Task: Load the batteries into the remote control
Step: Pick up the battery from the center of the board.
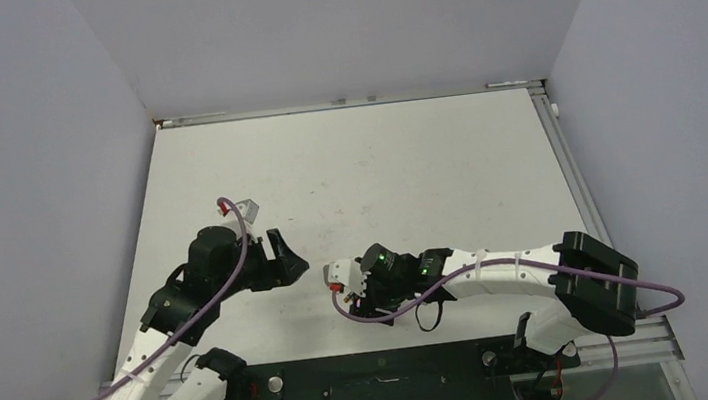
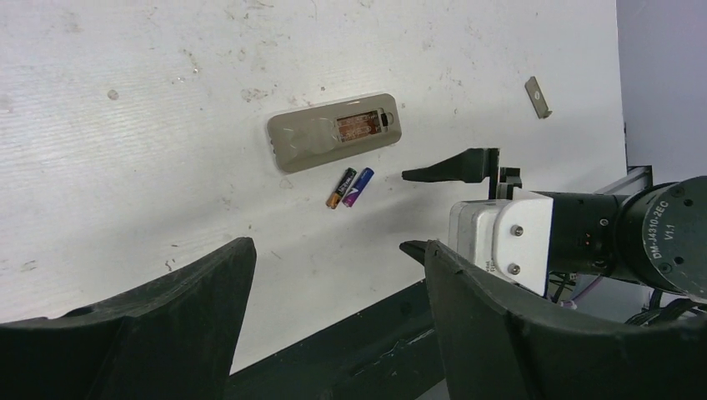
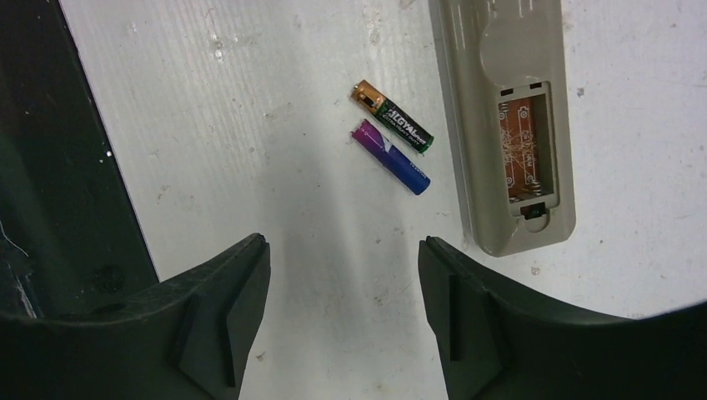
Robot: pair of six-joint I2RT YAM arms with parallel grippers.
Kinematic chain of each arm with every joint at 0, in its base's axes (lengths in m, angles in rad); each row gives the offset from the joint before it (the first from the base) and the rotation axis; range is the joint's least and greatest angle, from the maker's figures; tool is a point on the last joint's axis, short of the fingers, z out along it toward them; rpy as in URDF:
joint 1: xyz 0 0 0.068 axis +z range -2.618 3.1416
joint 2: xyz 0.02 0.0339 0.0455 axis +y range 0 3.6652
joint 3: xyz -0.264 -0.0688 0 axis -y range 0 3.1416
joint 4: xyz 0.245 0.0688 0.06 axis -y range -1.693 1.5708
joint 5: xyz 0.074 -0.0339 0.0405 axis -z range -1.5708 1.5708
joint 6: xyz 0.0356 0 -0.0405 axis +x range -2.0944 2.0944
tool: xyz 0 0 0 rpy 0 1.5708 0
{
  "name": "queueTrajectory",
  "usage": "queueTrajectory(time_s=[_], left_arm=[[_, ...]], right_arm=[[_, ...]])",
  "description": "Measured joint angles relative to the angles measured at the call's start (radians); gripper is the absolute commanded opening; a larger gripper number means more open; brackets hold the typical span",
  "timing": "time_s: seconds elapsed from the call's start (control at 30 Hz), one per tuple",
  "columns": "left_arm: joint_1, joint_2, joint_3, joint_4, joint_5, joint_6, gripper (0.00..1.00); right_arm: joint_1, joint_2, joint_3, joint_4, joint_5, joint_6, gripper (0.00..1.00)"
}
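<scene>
Scuffed white tabletop (image 3: 250, 125); beige remote control (image 3: 475, 100), back open, batteries (image 3: 392, 157) alongside.

- We see the remote control (image 3: 508, 125) lying flat on the counter (image 3: 292, 125), back side up. Its shell is beige-grey, and its rectangular battery recess is open and empty, coppery inside.
- Just beside its long edge we have the dark battery (image 3: 393, 117), green-lettered with an orange-gold end.
- The purple battery (image 3: 390, 156), shading to blue, lies close alongside, nearly parallel, and both are slanted to the remote.
</scene>
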Motion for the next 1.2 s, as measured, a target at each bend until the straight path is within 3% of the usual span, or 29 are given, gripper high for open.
queueTrajectory(time_s=[0.47,1.2], left_arm=[[0.017,-0.063,0.021,-0.038,0.012,0.060,0.75],[0.076,-0.061,0.017,-0.023,0.100,0.078,0.77]], right_arm=[[-0.081,0.079,0.051,0.001,-0.107,-0.156,0.58],[-0.086,0.168,0.093,-0.004,-0.159,-0.248,0.50]])
